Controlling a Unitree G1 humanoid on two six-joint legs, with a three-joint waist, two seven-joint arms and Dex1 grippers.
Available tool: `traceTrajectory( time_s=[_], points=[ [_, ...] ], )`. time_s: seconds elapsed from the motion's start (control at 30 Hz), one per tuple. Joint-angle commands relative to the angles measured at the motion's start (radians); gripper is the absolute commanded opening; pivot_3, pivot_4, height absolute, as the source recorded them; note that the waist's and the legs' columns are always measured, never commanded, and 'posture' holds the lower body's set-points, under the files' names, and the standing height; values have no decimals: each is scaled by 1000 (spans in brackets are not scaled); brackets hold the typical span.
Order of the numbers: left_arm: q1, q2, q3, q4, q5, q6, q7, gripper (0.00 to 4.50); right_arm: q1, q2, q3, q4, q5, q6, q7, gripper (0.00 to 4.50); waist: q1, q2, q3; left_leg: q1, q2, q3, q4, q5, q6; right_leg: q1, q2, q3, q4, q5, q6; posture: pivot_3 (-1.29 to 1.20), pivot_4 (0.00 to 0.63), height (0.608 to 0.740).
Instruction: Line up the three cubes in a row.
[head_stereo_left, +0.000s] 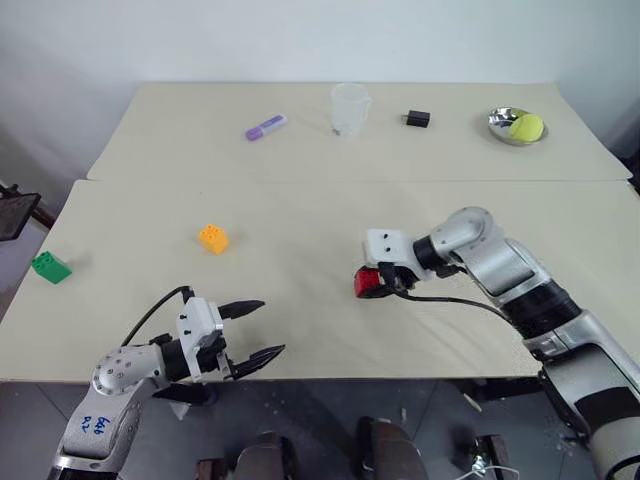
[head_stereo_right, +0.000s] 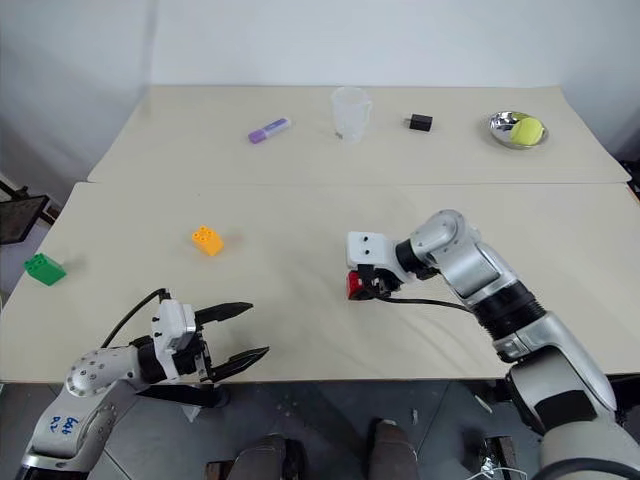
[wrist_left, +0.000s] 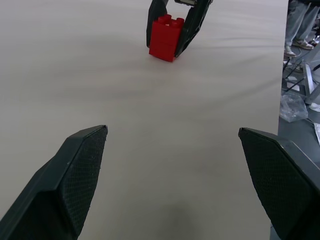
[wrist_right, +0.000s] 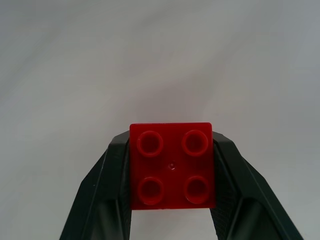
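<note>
- Beige cloth covered the desk, the largest thing in view; the three cubes lay scattered on it, so no row had been formed.
- Right gripper was clamped on the red cube near the middle of the desk, low over the cloth; whether it touched was unclear.
- Left gripper hung at the near edge, fingers wide apart, holding nothing.
- Orange-yellow cube sat left of centre, untouched.
- Green cube sat by the left edge, well apart; both remained to be lined up.
</note>
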Motion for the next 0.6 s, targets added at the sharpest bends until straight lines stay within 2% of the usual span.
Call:
traceTrajectory(
  time_s=[0.03, 0.23, 0.4, 0.53, 0.6],
  points=[
    [13, 3, 20, -50, 3, -18, 14, 4500, -33, 24, -8, 43, -23, -40, 18, 1519, -4, 0, 0, 0, 0, 0, 0, 0, 0, 0, 0, 0, 0, 0, 0, 0, 150, 740],
    [27, 6, 43, -61, 8, -20, 43, 4500, -33, 60, -23, 63, -37, -42, 27, 1519, -5, 0, 0, 2, 1, 1, 0, 0, -1, 0, 0, 1, 3, 0, 0, 0, 150, 740],
    [47, -7, 95, -66, 3, -24, 94, 4500, -16, 56, -139, 29, 22, -70, -24, 3187, -6, 0, 0, 3, 1, 2, 0, 0, -1, -2, 0, 1, 5, 0, 0, 0, 150, 740],
    [100, -94, 241, -36, -28, -70, 217, 4500, 96, 60, -371, -65, 243, -140, -9, 4469, -1, 0, 0, 3, 1, 1, -1, 0, -2, -1, 0, 1, 5, 0, 0, 0, 150, 740],
    [126, -156, 334, -18, -55, -91, 290, 4500, 185, 71, -494, -128, 391, -152, 29, 4469, 1, -2, 0, 2, 1, 1, -1, -1, -2, -1, 0, 0, 4, 0, 0, 0, 150, 740]
  ],
)
